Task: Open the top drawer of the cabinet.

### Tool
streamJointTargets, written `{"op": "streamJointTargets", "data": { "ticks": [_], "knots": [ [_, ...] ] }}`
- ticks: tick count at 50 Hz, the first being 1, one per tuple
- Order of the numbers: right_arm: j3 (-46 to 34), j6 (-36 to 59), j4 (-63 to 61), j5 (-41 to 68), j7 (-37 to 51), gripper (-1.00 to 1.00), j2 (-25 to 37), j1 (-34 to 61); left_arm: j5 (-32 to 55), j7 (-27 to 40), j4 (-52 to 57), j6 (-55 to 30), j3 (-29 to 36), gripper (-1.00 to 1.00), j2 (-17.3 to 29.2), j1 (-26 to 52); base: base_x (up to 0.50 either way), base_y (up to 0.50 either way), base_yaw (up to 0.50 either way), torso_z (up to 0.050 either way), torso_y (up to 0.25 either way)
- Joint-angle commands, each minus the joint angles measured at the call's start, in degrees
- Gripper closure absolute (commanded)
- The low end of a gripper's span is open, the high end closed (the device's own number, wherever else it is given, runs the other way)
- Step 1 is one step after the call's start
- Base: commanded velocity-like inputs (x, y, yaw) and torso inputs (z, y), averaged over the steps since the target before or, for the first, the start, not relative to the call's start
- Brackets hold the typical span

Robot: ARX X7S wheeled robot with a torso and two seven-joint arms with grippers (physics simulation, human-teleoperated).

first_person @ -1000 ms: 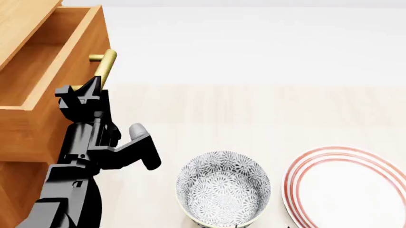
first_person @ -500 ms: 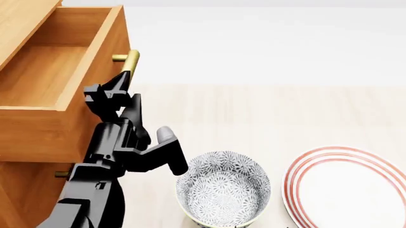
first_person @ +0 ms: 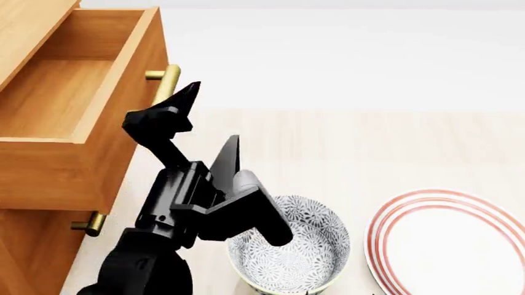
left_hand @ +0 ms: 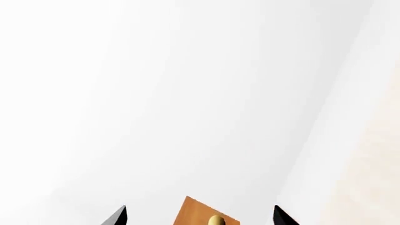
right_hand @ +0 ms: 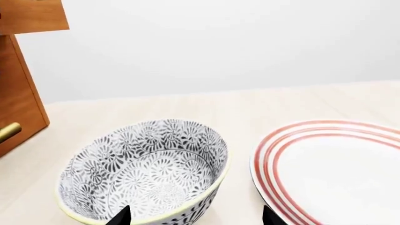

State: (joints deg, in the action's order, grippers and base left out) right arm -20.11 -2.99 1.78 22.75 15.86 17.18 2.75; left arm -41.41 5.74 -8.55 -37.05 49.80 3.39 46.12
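Left wrist view: left gripper (left_hand: 198, 216) released, jaws spread wide, only two black fingertips (left_hand: 116, 217) showing at the frame edge. Between them sits a small corner of the top drawer (left_hand: 194, 212) and the end of its brass handle (left_hand: 216, 220), apart from both tips. Nothing held. Rest of the frame is plain white wall, with a strip of pale tabletop along one side.

Head view: left gripper (first_person: 168, 110) just beside the brass handle (first_person: 166, 80), jaws apart, not closed on it; contact with the bar cannot be told. Top drawer (first_person: 78, 104) pulled well out of the cabinet (first_person: 24, 246), its empty wooden inside visible. A lower handle (first_person: 90, 224) pokes out under it. Left arm crosses over the patterned bowl (first_person: 311, 246). Red-ringed plate (first_person: 447, 243) just beside the bowl, on the robot's right. Light wood tabletop (first_person: 328, 147), white wall behind.

Right wrist view: right gripper (right_hand: 195, 216) open, two dark tips apart, holding nothing, hanging by the bowl (right_hand: 147, 171) rim. Plate (right_hand: 331, 173) beside it. Cabinet (right_hand: 18, 98) side and a brass handle end (right_hand: 9, 131) at the edge. Pale tabletop (right_hand: 237, 105), white wall.
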Motion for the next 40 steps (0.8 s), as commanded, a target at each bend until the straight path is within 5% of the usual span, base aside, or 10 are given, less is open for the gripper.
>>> {"op": "streamJointTargets", "data": {
  "ticks": [1, 19, 40],
  "knots": [
    [1.0, -0.1, 0.4, -0.5, -1.0, -1.0, -1.0, 0.2, 3.6, -4.8, 12.9, -0.9, -3.0, -1.0, -1.1, -1.9, 0.0, 0.0, 0.0, 0.0, 0.0],
    [0.5, -0.2, 0.6, -0.4, -0.9, -1.0, -0.8, 0.1, 5.7, -6.3, 23.5, -7.9, -6.1, -1.0, -2.0, 1.9, 0.0, 0.0, 0.0, 0.0, 0.0],
    [0.1, -0.4, 1.1, -0.2, -0.8, -1.0, -0.8, 0.1, 10.0, -3.3, 19.1, -9.4, -10.7, -1.0, -0.7, 6.6, 0.0, 0.0, 0.0, 0.0, 0.0]
  ]
}}
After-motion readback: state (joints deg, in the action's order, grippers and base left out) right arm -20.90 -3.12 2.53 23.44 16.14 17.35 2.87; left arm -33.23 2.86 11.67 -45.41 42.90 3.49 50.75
